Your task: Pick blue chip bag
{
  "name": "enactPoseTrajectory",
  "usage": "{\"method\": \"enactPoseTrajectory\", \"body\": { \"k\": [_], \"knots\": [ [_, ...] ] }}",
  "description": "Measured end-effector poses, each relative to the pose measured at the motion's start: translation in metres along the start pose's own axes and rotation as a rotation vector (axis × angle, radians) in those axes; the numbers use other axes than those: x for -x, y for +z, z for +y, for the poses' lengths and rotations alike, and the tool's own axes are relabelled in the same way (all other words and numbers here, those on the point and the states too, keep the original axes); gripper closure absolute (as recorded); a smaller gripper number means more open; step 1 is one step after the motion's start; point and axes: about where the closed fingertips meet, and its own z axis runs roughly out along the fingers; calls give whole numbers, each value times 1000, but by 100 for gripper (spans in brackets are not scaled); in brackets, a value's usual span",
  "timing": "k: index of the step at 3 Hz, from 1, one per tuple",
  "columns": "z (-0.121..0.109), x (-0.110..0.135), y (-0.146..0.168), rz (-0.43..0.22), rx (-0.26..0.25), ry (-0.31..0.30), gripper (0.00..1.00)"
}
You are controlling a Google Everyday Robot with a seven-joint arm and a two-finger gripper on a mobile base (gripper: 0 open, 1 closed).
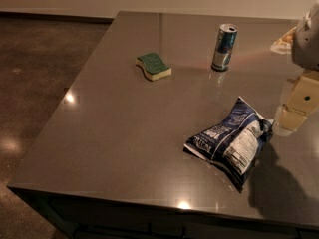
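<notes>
Dim room, dark polished floor [35, 83], and a wide grey table [119, 133] filling most of what you see. Your arm [308, 39] enters from the right edge, and the gripper [288, 119] hangs low over the table's right side; whether it is open or closed cannot be told from here, so check before you commit. The blue chip bag [229, 143] lies flat just beside the gripper, to its left as the camera sees it and slightly toward the near edge, with the bag's closest corner almost under the gripper. Its long axis runs diagonally, from the end by the gripper down toward the near-left, so you would likely do best to close across the narrow width rather than along it. Well beyond the gripper, toward the far edge, stands a drink can [224, 48]; farther left again lies a green sponge [153, 66]. Both are well apart from the bag.
</notes>
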Motion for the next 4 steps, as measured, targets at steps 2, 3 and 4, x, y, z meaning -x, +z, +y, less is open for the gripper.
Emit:
{"method": "enactPoseTrajectory", "body": {
  "k": [2,3,4],
  "knots": [
    [-3,3,14,-20,22,-58,0],
    [2,3,36,-54,62,-145,0],
    [14,3,61,-67,124,-279,0]
  ]
}}
